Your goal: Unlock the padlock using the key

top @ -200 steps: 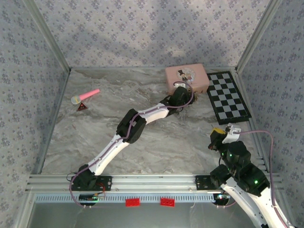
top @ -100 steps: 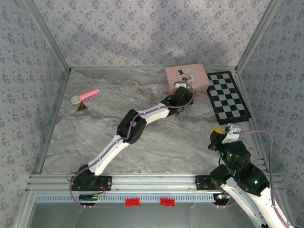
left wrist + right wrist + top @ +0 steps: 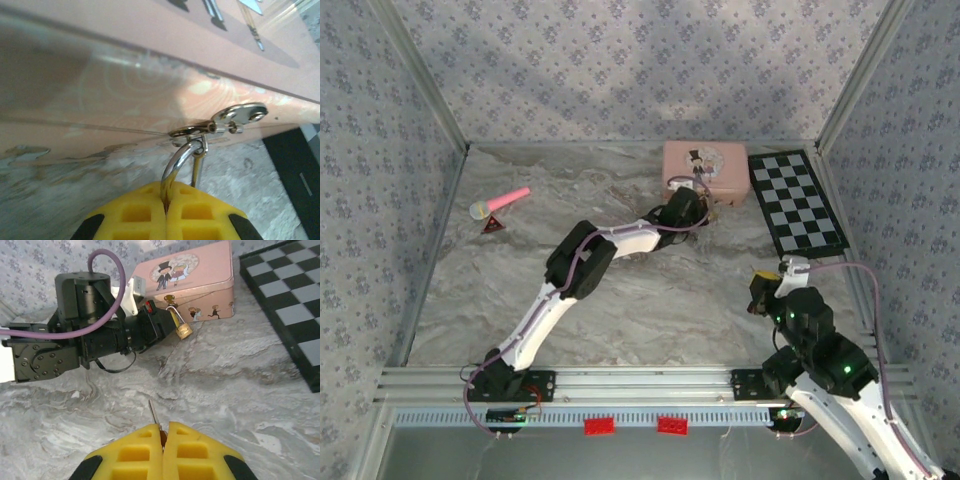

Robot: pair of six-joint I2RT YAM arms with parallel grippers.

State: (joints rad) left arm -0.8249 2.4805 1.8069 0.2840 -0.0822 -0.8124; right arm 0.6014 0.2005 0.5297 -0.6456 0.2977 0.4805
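Observation:
The brass padlock [image 3: 183, 330] hangs by its grey shackle [image 3: 181, 160] from the hasp [image 3: 235, 116] on the front of the pink tin box [image 3: 706, 168]. My left gripper [image 3: 166, 192] is at the box's front, shut on the padlock. The shackle rises out from between its yellow fingers, which hide the body in the left wrist view. My right gripper [image 3: 163, 429] hovers over the marble floor at the near right [image 3: 761, 290]. It is shut on the key [image 3: 152, 412], whose thin blade points toward the box, well short of the padlock.
A black-and-white checkerboard [image 3: 797, 203] lies right of the box, against the right wall. A pink microphone toy [image 3: 502, 202] and a small red triangle [image 3: 493, 226] lie at the far left. Patterned walls close in the left, back and right sides.
The pink box has slid left and turned a little, drawn by my left gripper on the padlock. The right gripper with the key has shifted slightly left and forward.

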